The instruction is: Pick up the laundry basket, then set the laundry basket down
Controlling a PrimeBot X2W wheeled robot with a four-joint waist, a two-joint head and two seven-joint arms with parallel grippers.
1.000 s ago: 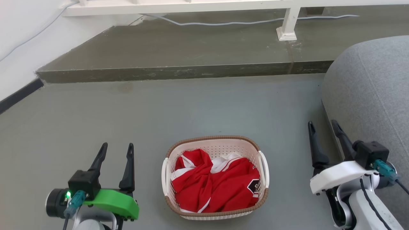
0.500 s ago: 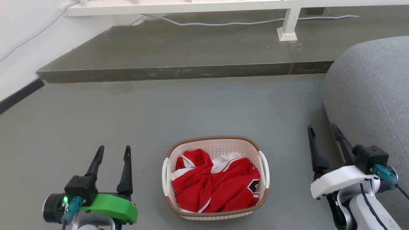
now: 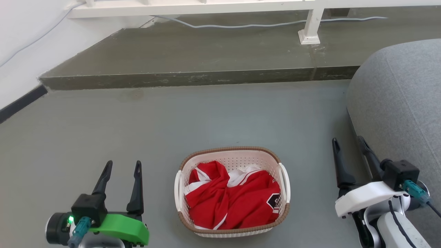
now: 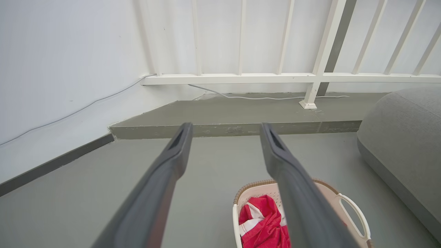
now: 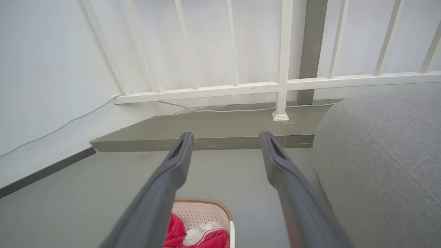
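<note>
The laundry basket (image 3: 233, 159), cream-white with a brown rim and white side handles, sits on the grey floor at the lower middle of the head view, holding a red and white garment (image 3: 234, 198). My left gripper (image 3: 123, 166) stands open to the basket's left, apart from it, nothing between its fingers. On the other side my right gripper (image 3: 347, 142) is open too, empty, between the basket and a grey sofa. In the left wrist view the basket (image 4: 351, 206) lies low behind the right finger of the left gripper (image 4: 225, 129). The right wrist view has the basket (image 5: 203, 210) at the bottom, below the right gripper (image 5: 225, 137).
A grey sofa (image 3: 399, 103) rises close by the right gripper. Beyond the basket a raised concrete step (image 3: 193, 77) crosses the floor, with a white railing (image 3: 310, 24) and a cable (image 3: 241, 24) on it. A white wall (image 3: 20, 51) stands at the left.
Both grippers have drawn back a little toward the bottom of the head view. The basket has not moved.
</note>
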